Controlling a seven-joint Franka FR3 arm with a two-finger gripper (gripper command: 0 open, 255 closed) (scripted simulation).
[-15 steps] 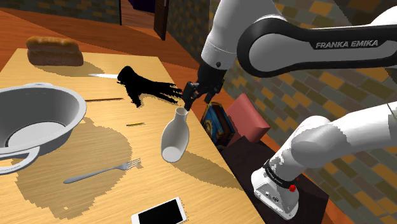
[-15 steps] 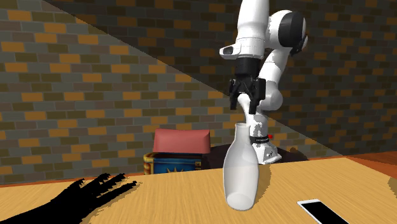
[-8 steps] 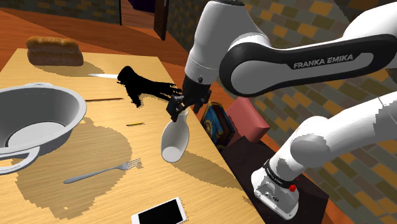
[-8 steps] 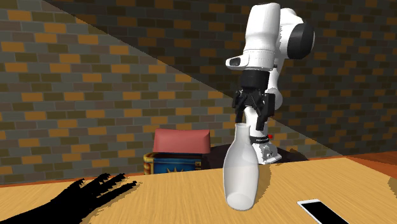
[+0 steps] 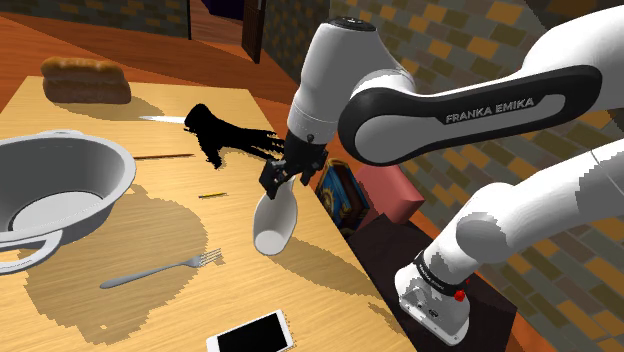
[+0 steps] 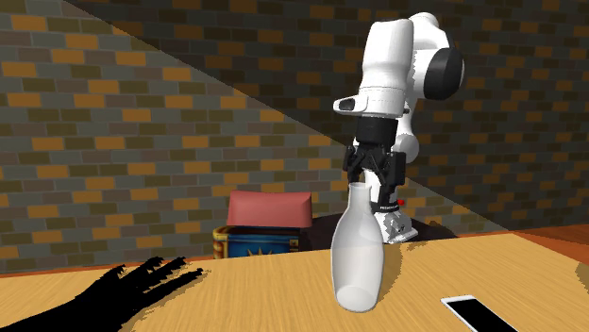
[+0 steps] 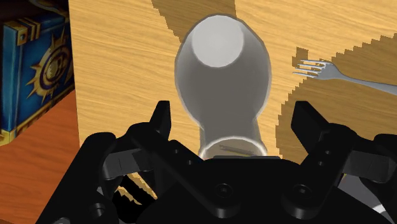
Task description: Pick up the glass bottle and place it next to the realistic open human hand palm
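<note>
Bottle (image 5: 275,215): white, upright on table (image 5: 180,215), its neck directly under the claw (image 5: 283,175)
Claw: wide open, fingers (image 7: 160,124) flank the neck, gripping nothing
Black hand (image 5: 225,135): flat, near the claw
Fork (image 7: 343,73): left of the bottle on the shoulder view

Wooden table (image 5: 150,130). Brown bread loaf (image 5: 86,80) sits at its far corner, on the shoulder view's left. Grey metal bowl (image 5: 118,165) with a loop handle is at the edge on that view's left. Fork (image 5: 160,269) lies flat, toward the near edge. White phone (image 5: 252,333) at the near edge. Knife (image 5: 160,119) near the far edge. Blue box (image 5: 345,200) with gold ornament stands off the table, just beside its edge on that view's right. Pink-red box (image 5: 395,195) is next to it. Brick wall (image 6: 142,141) beyond.
</note>
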